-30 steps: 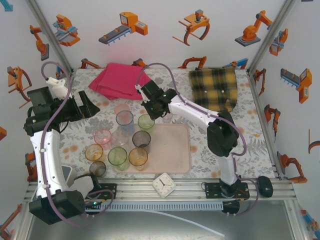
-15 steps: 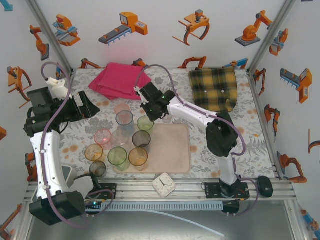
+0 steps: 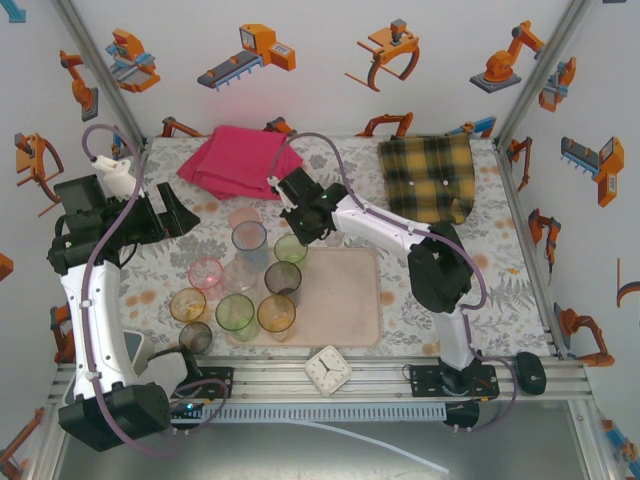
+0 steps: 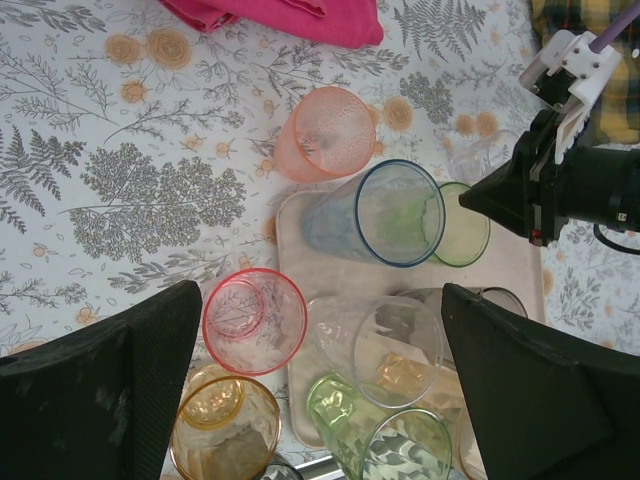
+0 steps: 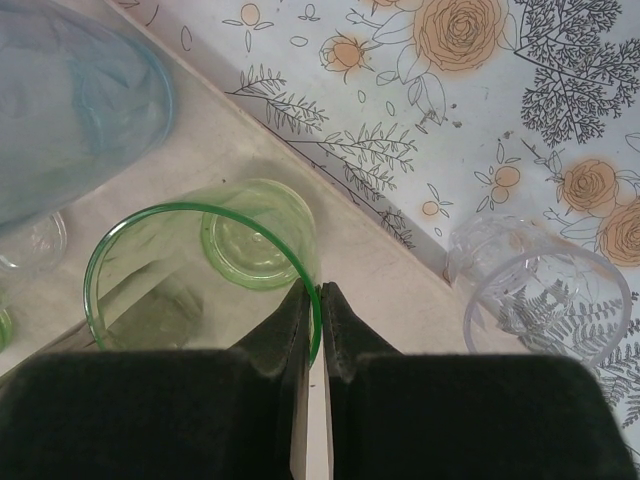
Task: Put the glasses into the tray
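Overhead view is reading bright and even; diffuse light is coming from above and bouncing off the white printed walls (image 3: 320, 100). A faint pink glow is showing on the back wall above the magenta folded cloth (image 3: 240, 160). Shadows under my arms are falling soft on the floral tablecloth (image 3: 200, 210). The aluminium frame posts (image 3: 100, 72) are slanting with wide-angle perspective.

Left wrist view is looking sharp. My black left fingers (image 4: 100, 400) are going dark with little detail. Thin highlights are glinting on the blue-tinted transparent tumbler (image 4: 385, 215).

Right wrist view: my black right fingers (image 5: 200, 420) are blurring up close. The green-tinted transparent tumbler (image 5: 200, 270) is showing a crisp rim, and that blue tumbler is going soft at upper left.
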{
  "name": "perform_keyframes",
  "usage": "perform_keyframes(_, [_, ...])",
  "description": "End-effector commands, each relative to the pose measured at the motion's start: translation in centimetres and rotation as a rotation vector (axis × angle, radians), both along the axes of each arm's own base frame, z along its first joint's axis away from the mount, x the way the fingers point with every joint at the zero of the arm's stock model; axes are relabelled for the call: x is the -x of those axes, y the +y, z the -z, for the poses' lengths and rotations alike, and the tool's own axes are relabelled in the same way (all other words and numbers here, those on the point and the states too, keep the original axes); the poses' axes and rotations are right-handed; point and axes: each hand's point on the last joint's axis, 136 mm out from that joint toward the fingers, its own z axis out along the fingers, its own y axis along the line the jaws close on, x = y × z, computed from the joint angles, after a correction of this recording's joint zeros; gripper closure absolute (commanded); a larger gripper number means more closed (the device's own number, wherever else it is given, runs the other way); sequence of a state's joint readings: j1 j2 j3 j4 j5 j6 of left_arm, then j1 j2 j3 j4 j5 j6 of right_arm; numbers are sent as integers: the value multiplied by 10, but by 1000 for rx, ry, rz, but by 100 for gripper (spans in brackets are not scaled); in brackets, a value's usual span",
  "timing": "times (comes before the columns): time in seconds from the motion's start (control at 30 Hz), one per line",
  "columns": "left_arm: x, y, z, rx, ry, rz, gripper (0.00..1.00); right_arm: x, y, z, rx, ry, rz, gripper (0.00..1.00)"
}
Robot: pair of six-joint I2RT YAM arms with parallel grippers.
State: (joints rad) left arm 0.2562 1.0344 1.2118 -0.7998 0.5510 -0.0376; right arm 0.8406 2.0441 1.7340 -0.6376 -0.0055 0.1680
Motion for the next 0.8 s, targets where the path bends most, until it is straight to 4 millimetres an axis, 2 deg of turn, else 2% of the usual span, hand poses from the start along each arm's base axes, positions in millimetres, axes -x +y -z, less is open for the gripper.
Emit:
perform_keyframes(0.0, [3, -4, -4, 17, -22, 12, 3, -1, 3, 4, -2, -8, 16, 88])
perform_keyframes(0.77, [3, -4, -5, 22, -22, 13, 3, -3, 4, 1, 0, -15, 11, 79])
